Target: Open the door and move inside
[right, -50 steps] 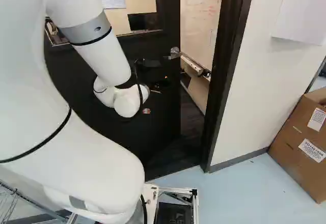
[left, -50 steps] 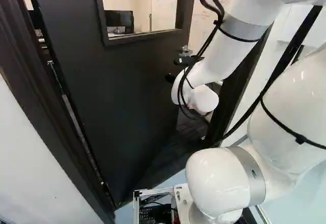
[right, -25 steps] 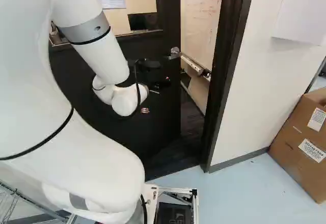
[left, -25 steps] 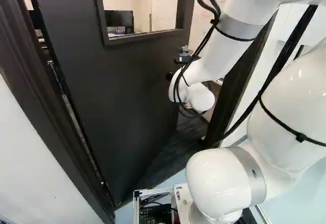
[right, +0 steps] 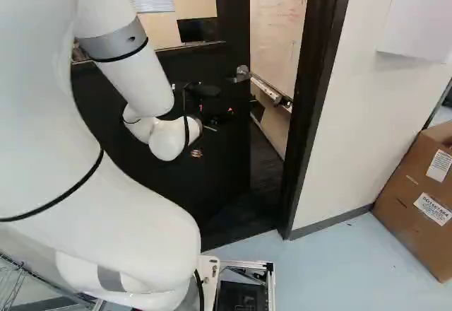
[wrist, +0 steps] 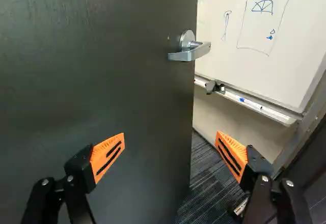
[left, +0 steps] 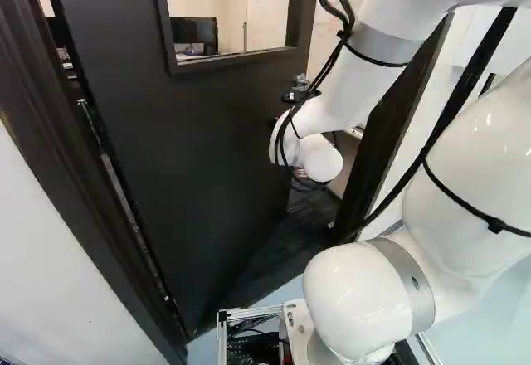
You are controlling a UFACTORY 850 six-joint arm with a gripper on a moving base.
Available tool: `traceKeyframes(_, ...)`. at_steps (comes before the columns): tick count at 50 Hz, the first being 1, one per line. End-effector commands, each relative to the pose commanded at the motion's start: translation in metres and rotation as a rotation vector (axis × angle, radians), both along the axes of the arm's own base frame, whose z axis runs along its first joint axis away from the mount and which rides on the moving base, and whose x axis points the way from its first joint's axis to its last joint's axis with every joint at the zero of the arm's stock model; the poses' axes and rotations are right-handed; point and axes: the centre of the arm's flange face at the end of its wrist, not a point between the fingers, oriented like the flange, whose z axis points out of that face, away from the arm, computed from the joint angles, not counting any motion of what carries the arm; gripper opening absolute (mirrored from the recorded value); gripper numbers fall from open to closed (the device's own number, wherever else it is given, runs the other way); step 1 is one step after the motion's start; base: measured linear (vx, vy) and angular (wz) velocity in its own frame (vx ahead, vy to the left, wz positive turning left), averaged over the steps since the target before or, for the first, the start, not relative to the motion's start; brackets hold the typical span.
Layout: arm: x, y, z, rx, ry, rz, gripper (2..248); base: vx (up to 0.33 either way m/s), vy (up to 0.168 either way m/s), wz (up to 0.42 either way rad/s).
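The door point(wrist: 91, 91) stands part-open, whiteboard point(wrist: 219, 56) beyond, box point(right: 404, 208) near the wall point(right: 353, 127). The gripper point(right: 215, 112) is spread wide.

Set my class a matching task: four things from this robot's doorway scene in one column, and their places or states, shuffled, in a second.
Things
1. Door handle
2. Gripper
3. Whiteboard
4. Cardboard box

Places and states
A. Marked with drawings, seen past the free edge of the door
B. On the pale blue floor, at the right of the right base view
C. Silver, mounted on the dark door
D. Fingers spread apart, gripping nothing

Right pairs: 1-C, 2-D, 3-A, 4-B
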Motion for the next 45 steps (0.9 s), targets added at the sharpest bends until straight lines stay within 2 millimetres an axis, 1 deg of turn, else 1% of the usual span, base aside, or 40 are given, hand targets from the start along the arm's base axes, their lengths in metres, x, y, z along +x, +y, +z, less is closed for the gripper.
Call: traceKeyframes(45, -0.005, 0.032, -0.001, 0.053, 0.008, -0.005, 247, 0.000, 0.000, 0.000)
